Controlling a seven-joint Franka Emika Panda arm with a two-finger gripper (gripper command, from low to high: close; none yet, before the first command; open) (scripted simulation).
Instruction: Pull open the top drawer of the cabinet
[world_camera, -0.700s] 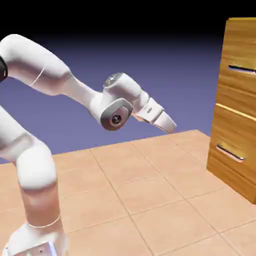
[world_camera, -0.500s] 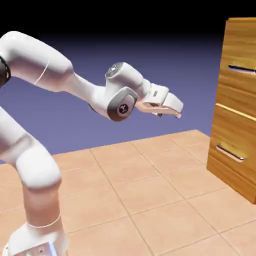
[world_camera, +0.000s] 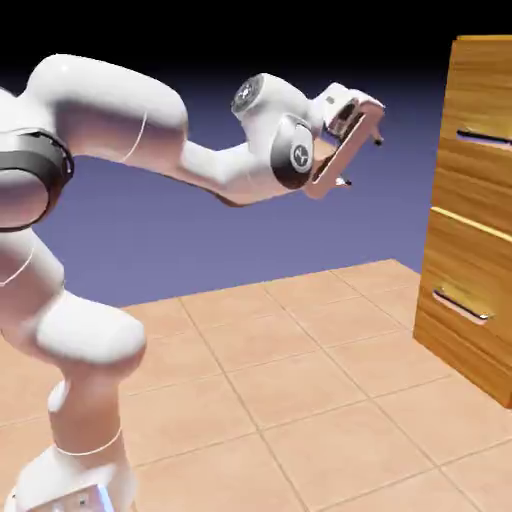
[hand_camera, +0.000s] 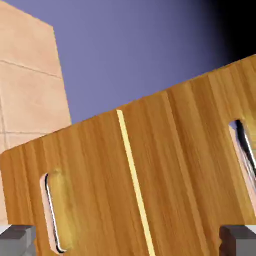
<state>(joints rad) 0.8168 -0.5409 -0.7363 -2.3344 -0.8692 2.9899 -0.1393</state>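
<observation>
Raised and reached out since the earlier frame, the robot arm (world_camera: 115, 105) holds its fingers (world_camera: 361, 161) spread and empty, well apart from the cabinet (world_camera: 470, 210), probably to line up with the top drawer's bar handle (world_camera: 486, 137), high at the exterior view's right.

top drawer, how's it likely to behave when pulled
The top drawer looks stiff and boxy, so it probably moves as one piece. Its slim, shiny metal handle may be a bit slippery to grip.
</observation>
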